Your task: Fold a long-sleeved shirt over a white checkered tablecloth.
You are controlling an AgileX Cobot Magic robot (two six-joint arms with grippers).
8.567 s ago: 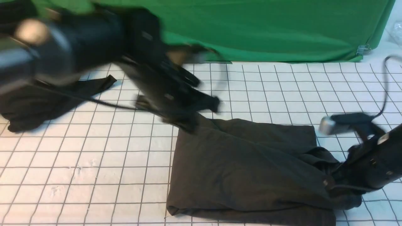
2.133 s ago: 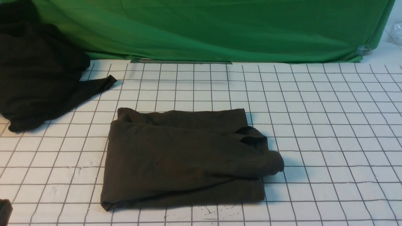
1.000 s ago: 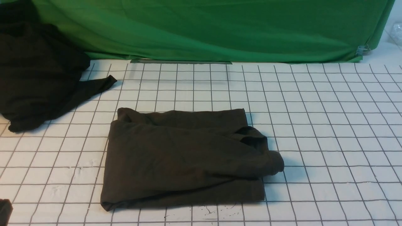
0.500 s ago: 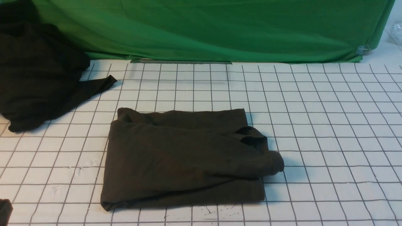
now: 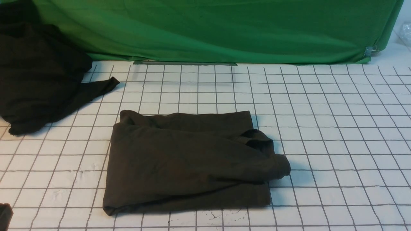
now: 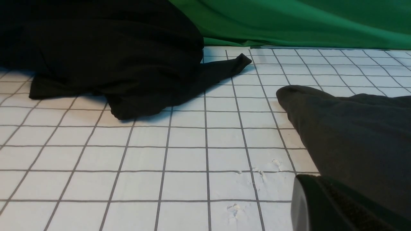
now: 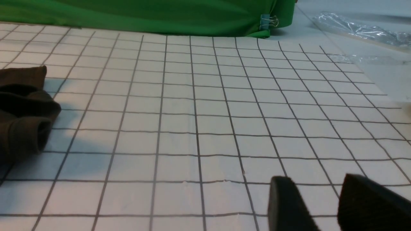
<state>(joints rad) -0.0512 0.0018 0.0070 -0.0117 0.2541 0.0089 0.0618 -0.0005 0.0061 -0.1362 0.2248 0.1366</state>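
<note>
The job is looking all but done, so the step in hand is, by my reading, a matter of leaving the bundle alone and keeping both arms clear, or at most tidying its one loose end. Going from the left, a shapeless heap of black cloth (image 5: 38,77) is lying at the far left of the white checkered tablecloth (image 5: 337,112), against the green backdrop cloth (image 5: 224,32), well apart from the work. The left pincer (image 6: 324,205) is showing in its own wrist view and at the front view's bottom left corner, as a dark padded tip low over the tabletop just beside the shirt's near left edge; its jaws are together and holding nothing, and the rest of the arm is sitting drawn back out of the front view. In the middle, the long-sleeved shirt (image 5: 189,163) is lying folded into a compact rectangle, logo and neck label hidden. At its right edge a rolled cuff (image 5: 281,168) is bulging past the bundle; if any touch-up is wanted, it should be a light tuck inward from the right, not a lift that would open the layers. Further right, the right pincer (image 7: 324,202) is resting low over bare grid, its jaws standing apart and empty, well away from the cuff, with its arm likewise out of the front view.
</note>
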